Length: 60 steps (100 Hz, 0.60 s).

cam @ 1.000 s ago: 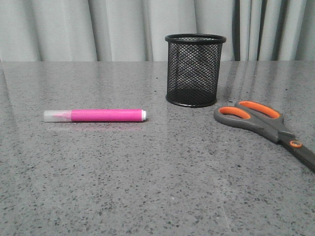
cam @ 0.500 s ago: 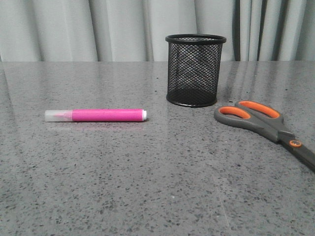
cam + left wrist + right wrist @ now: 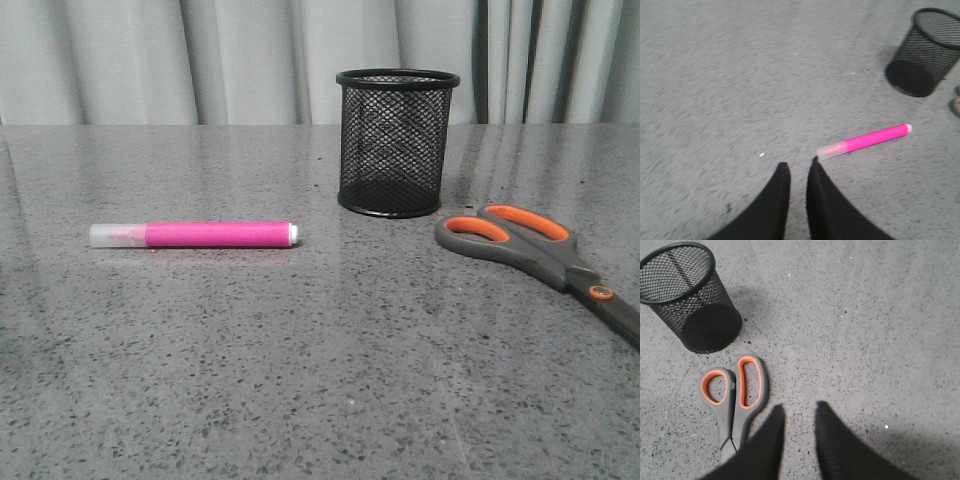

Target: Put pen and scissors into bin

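Note:
The pink pen [image 3: 195, 234] lies flat on the grey table, left of centre, clear cap to the left. The black mesh bin [image 3: 396, 140] stands upright behind the middle. The scissors [image 3: 540, 255] lie closed at the right, orange-lined handles toward the bin. Neither gripper shows in the front view. In the left wrist view my left gripper [image 3: 798, 165] is above the table, jaws a narrow gap apart and empty, just short of the pen's [image 3: 867, 141] cap. In the right wrist view my right gripper [image 3: 798, 407] is open and empty beside the scissors [image 3: 735, 395], hiding the blades.
Grey curtains [image 3: 200, 60] hang behind the table's far edge. The speckled grey tabletop [image 3: 320, 380] stretches between pen and scissors. The bin also shows in the left wrist view [image 3: 925, 55] and in the right wrist view [image 3: 690, 300].

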Tool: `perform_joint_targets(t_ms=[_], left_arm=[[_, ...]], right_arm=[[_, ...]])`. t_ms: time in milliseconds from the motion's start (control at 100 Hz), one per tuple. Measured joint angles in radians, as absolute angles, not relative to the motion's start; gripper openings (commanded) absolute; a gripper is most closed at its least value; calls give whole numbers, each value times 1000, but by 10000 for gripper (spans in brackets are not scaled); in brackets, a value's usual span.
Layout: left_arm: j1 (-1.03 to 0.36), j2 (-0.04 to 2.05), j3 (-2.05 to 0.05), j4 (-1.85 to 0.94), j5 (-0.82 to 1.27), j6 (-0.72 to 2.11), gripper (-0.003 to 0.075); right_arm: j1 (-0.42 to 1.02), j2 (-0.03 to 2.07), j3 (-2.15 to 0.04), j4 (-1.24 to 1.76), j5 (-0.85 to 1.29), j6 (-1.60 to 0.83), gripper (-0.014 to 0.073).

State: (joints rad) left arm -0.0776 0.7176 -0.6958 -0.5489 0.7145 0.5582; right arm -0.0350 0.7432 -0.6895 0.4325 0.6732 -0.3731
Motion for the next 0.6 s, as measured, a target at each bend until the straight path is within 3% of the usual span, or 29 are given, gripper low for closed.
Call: perform_joint_targets(t_ms=[50,140,600], left_arm=[[-78,727,-698,-603,714,613,241],[-78,753,-702,-689,714,697,295],[-114,1069,-870,-835,936,1255,298]], right_arm=[[-35,743,-696,432,678,-377,396],[-35,743,-700,432,681,-377,400],[43,743,-700,432,685,-427,400]])
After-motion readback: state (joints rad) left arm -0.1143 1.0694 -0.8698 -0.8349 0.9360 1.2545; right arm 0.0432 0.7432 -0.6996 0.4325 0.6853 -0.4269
